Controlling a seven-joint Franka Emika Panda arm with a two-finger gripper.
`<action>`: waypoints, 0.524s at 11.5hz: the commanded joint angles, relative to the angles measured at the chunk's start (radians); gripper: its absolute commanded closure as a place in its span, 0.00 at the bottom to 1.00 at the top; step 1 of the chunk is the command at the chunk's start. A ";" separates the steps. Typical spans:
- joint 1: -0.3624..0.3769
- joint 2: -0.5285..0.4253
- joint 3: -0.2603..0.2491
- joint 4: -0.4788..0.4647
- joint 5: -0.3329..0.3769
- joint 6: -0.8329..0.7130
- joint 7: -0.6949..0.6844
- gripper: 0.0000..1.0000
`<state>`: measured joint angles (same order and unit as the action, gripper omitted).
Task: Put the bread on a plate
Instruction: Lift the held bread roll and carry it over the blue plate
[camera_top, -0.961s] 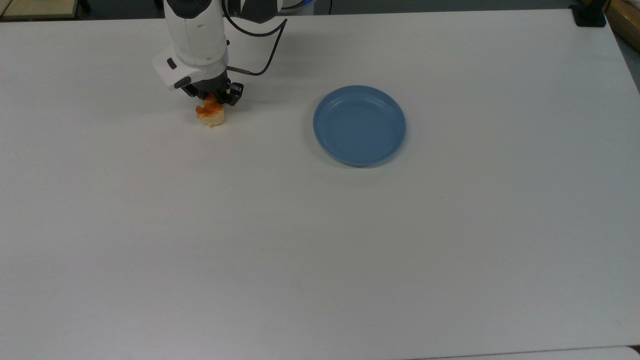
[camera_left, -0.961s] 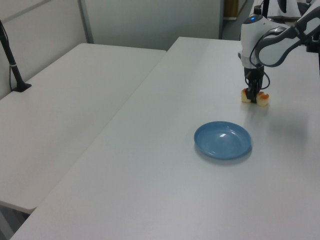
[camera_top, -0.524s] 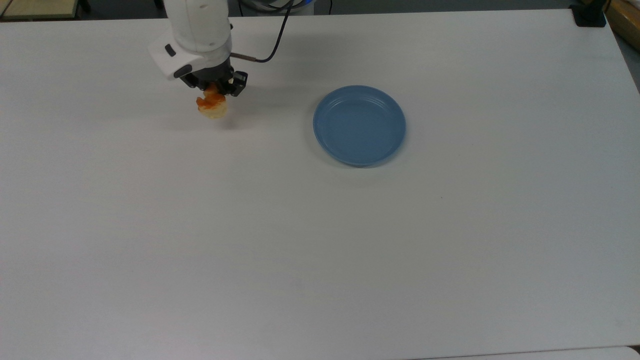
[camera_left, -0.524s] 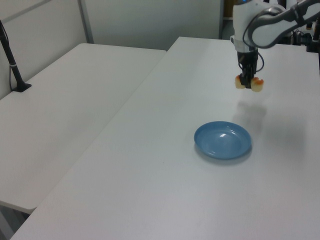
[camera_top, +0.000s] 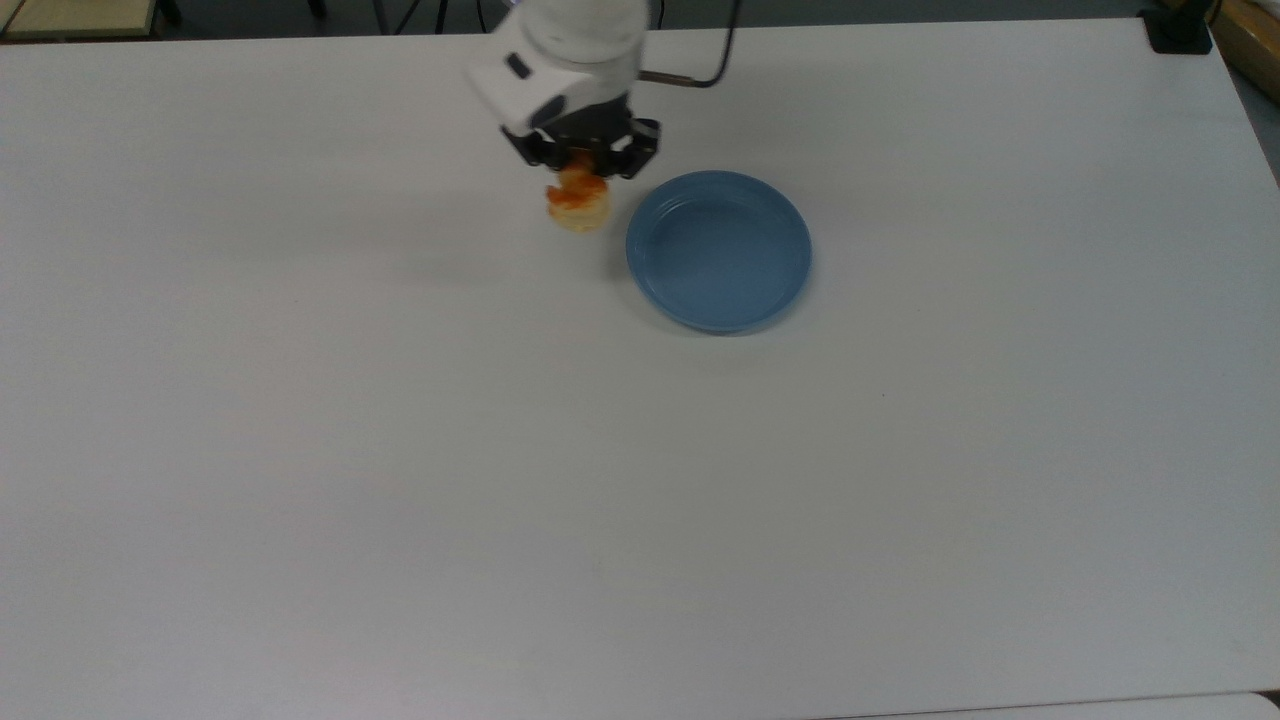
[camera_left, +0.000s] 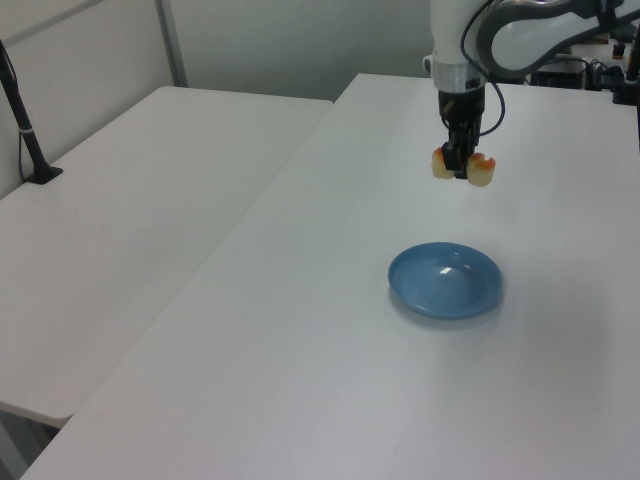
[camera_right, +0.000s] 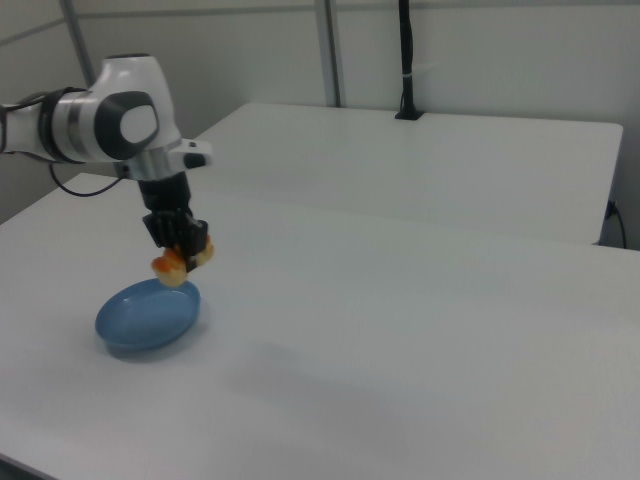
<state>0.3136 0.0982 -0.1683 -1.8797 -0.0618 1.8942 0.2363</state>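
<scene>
Hanging clear of the white desk (camera_top: 400, 450), the bread (camera_top: 578, 205) is pinched across its middle by the gripper (camera_top: 582, 172), whose jaws are closed on it so that a pale end with an orange-brown bump sticks out on either side in the left view. The loaf is up in the air, with its shadow on the desk below. In the top view it sits just beside the plate (camera_top: 719, 250), off the rim on the top view's left, toward the desk's far edge. The blue plate lies flat on the desk and holds nothing. In the right view the bread (camera_right: 172, 264) appears just above the plate's far rim (camera_right: 190, 296).
</scene>
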 joint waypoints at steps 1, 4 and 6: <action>0.091 0.055 -0.008 0.070 0.011 -0.015 0.057 0.79; 0.140 0.086 -0.004 0.077 0.010 -0.012 0.058 0.77; 0.150 0.084 0.012 0.077 0.010 -0.012 0.058 0.76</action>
<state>0.4430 0.1745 -0.1623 -1.8262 -0.0618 1.8943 0.2834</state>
